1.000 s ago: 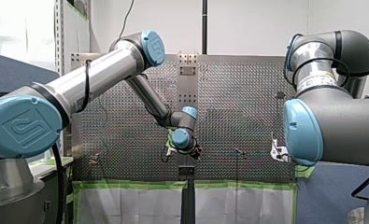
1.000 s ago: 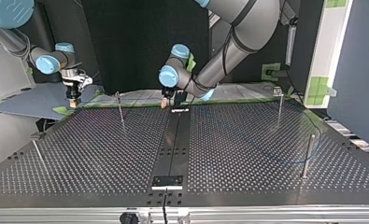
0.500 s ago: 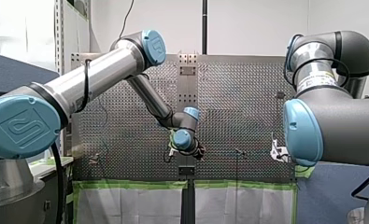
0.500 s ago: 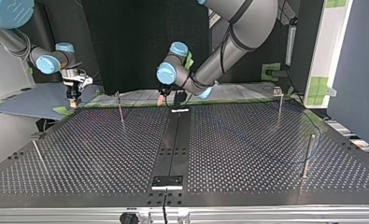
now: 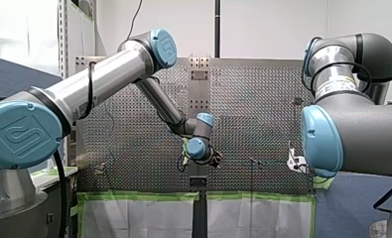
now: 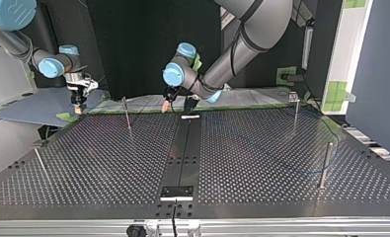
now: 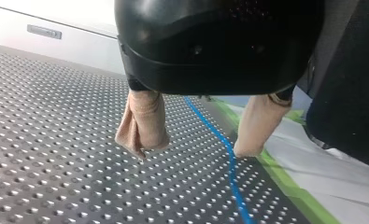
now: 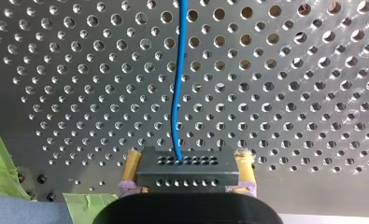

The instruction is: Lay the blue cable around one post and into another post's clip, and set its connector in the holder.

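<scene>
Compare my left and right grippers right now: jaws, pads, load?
Jaws: left gripper is open; right gripper is shut. Left has beige pads; right has yellow pads. Left holds nothing, the blue cable just runs along the table between its pads; right clamps the black connector that the cable ends in. Shared: both are two-finger grippers, each with that cable in its wrist view.

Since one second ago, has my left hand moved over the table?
Yes. In the top view my left hand has shifted toward the view's left, away from the black centre strip and closer to the thin post.
</scene>
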Controlling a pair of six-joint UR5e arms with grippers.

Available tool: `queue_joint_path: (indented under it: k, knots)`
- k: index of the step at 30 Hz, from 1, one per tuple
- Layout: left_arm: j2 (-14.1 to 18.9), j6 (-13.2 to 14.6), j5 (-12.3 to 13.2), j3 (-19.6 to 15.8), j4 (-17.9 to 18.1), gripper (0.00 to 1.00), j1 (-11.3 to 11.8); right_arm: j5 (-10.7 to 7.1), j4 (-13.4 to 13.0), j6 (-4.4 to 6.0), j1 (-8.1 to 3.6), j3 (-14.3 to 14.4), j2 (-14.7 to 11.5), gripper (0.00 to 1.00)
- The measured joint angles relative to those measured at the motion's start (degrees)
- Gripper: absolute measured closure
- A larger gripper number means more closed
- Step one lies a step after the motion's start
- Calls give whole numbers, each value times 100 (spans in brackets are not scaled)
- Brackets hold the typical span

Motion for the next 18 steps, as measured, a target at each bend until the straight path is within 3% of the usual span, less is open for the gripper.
queue_joint_path:
  k: [10,18]
  knots:
    - [462,-200,-29,-455,473,0,68,5,-9,-1,9,-1,15,100]
    - [663,-116,-34,-609,790,0,43,6,1,-6,20,0,20,100]
